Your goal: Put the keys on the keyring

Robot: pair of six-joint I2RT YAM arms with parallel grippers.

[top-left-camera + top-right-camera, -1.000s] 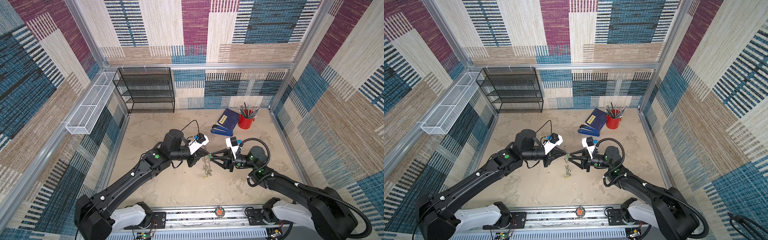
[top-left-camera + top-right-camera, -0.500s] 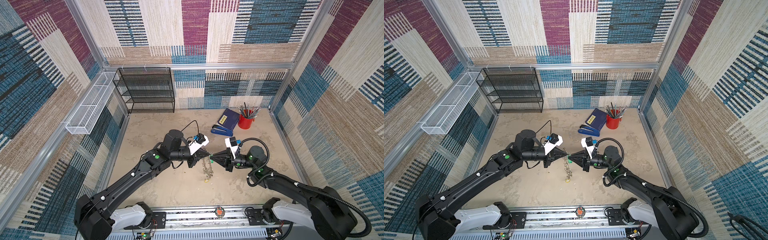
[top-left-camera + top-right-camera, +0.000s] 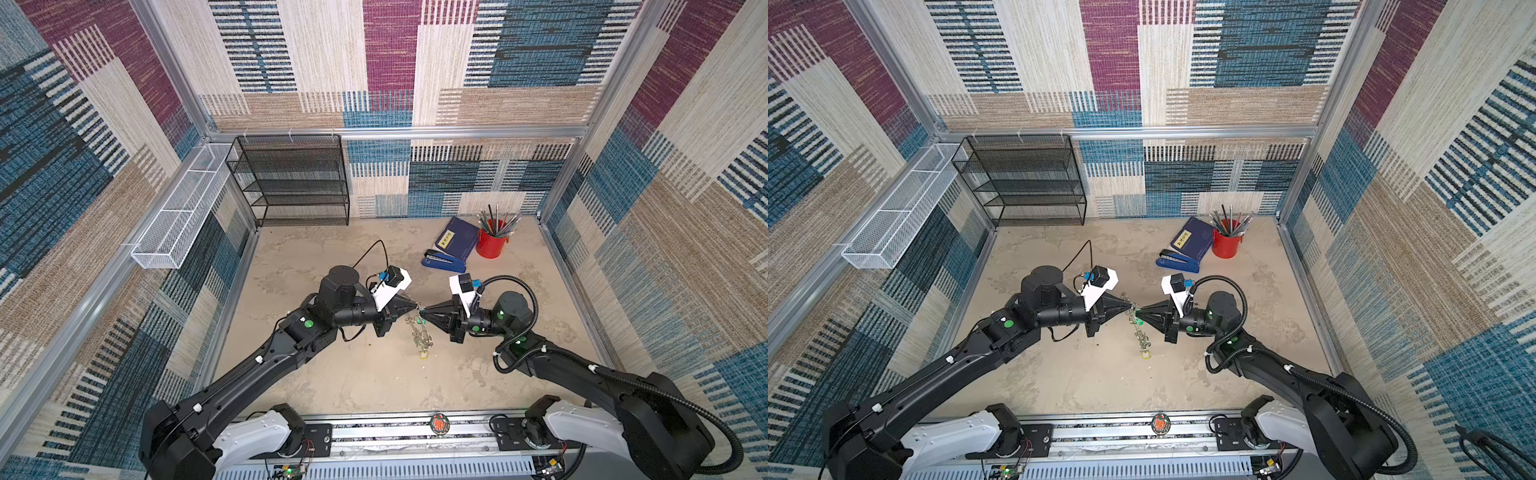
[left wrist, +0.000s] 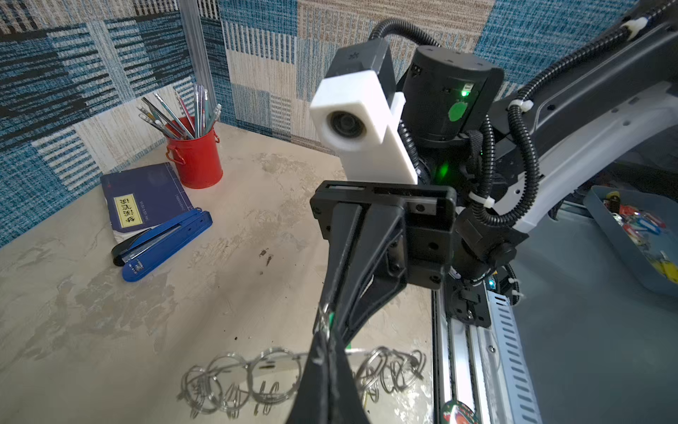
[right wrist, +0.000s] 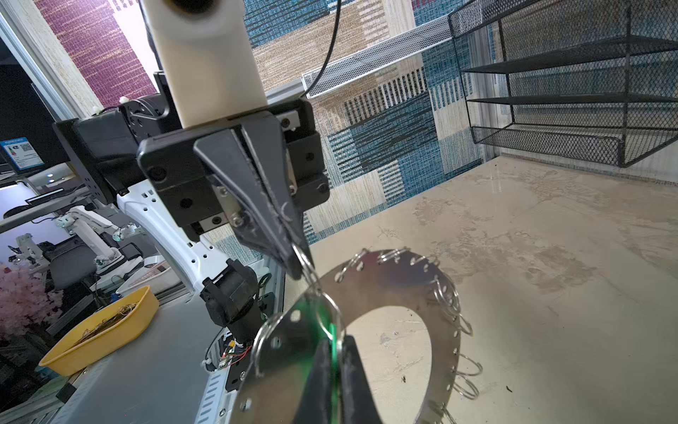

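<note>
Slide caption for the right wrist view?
Left gripper pinches a split ring on the keyring; right gripper holds a green-tagged key beside it.

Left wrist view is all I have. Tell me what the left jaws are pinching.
Observer: In the right wrist view the left gripper has its jaws shut on a split ring at the edge of the keyring, a flat disc with a large hole.
Operator: Report the right jaws.
Observer: The right gripper has its jaws shut on a green-tagged key, the tag showing between them.
Operator: Check for other keys.
Observer: In both top views a yellow tag shows at the keyring's end nearest the front rail; whether it hangs from a ring I cannot tell.
</note>
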